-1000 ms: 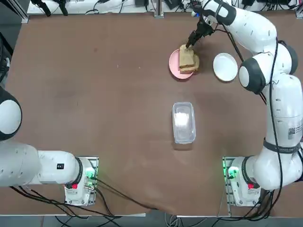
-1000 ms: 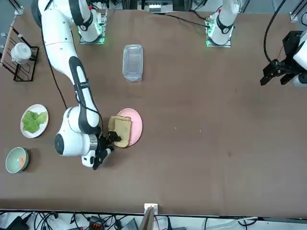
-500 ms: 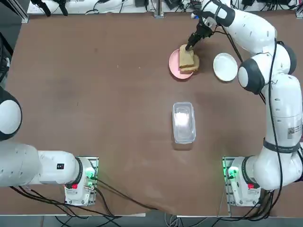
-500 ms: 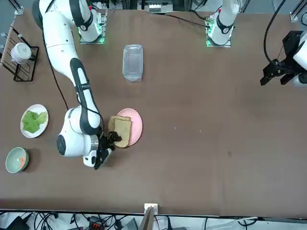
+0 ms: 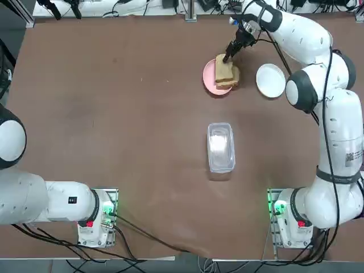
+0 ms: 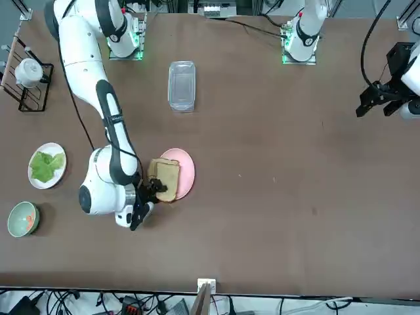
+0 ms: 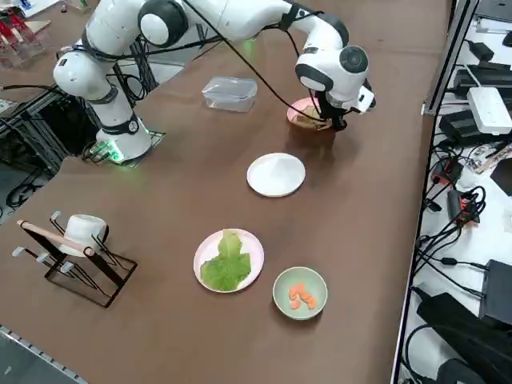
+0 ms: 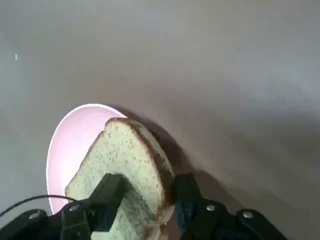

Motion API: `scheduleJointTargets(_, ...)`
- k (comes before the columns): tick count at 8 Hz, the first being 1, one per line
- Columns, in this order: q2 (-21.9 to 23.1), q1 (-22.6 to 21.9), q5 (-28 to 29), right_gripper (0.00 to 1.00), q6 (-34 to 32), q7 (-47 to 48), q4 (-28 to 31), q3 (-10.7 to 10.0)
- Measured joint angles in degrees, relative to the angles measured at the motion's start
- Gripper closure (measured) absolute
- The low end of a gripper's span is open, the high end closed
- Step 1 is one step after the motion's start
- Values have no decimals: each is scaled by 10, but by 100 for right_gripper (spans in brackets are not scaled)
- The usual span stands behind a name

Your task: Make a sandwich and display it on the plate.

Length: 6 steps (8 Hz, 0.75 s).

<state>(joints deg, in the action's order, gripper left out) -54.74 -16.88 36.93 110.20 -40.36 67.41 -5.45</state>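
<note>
From overhead, the right gripper (image 5: pixel 228 56) reaches to the far edge of the sandwich (image 5: pixel 226 71), which sits on a pink plate (image 5: pixel 210 76). The small white plate (image 5: pixel 270 80) lies just beside it toward the robot's right, bare. A clear lidded container (image 5: pixel 220 147) rests mid-table, well apart from both.

From the front, the right gripper (image 6: pixel 149 190) sits at the sandwich (image 6: pixel 165 180) on the pink plate (image 6: pixel 186 172). A plate of lettuce (image 6: pixel 47 165) and a green bowl (image 6: pixel 23 218) with orange pieces lie farther left; a white cup on a dark rack (image 6: pixel 26 73) stands near the table's edge.

From the right side, the wrist hides most of the sandwich (image 7: pixel 307 119); the white plate (image 7: pixel 276 174) lies apart, nearer the camera.

At the wrist, the two black fingertips (image 8: pixel 109 186) bracket the stacked bread slices (image 8: pixel 125 170), one on each side, partly open and close against them; firm contact cannot be told.
</note>
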Motion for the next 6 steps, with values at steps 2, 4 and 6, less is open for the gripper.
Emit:
scheduleJointTargets(2,0,6,14,82,-20,-5,-1,0)
scheduleJointTargets(4,2,8,27,87,-26,-5,-5,0)
scheduleJointTargets(6,7,8,29,87,-32,-5,-16,0)
